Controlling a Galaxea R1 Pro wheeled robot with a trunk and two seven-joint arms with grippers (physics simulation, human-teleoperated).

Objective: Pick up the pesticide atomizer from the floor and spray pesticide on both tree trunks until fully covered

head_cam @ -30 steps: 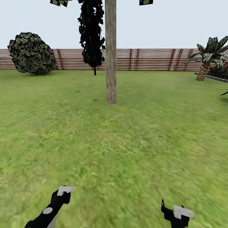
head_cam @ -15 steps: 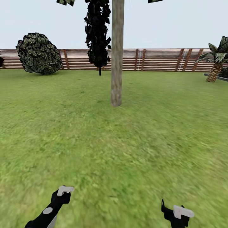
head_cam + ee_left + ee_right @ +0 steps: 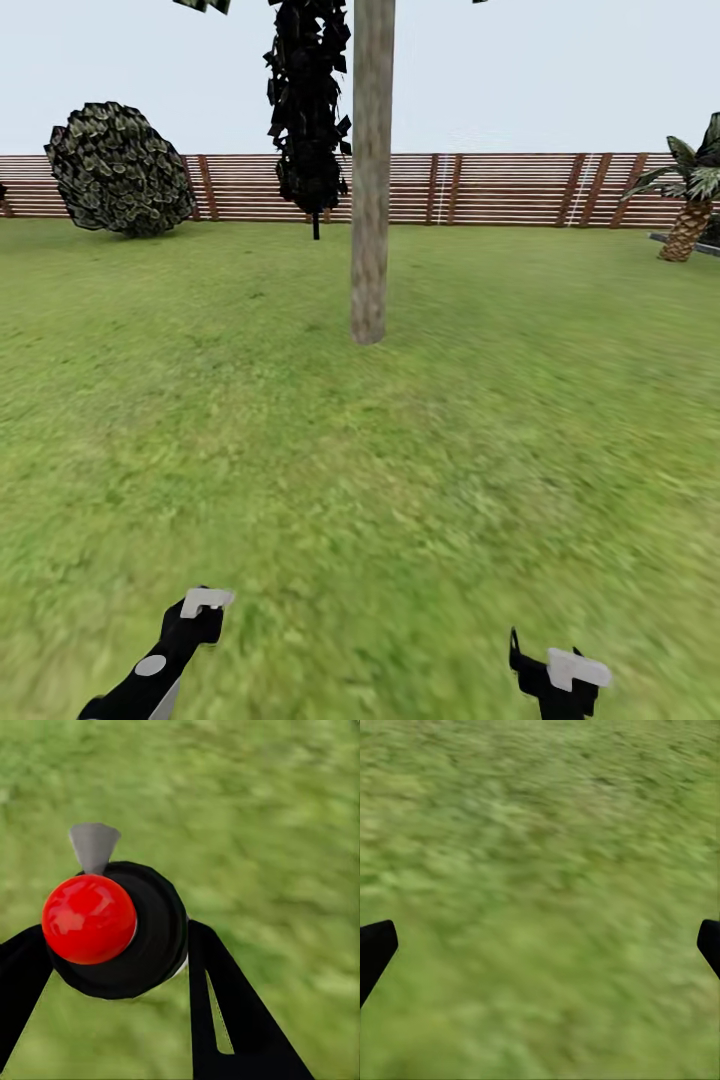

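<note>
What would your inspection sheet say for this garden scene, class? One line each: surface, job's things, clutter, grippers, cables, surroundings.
Surface: green lawn, blurry.
Job's things: atomizer, red-capped and black, between the left gripper's fingers; thick tree trunk stands ahead.
Clutter: nothing seen.
Grippers: left gripper shut on the atomizer; right gripper open over grass.
Cables: nothing seen.
Surroundings: slatted wooden fence, round bush, dark thin-trunked tree, palm.

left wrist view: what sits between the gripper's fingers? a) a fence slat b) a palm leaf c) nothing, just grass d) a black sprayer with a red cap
d: the left gripper is closed around a black sprayer topped with a red cap, grass behind it.
</note>
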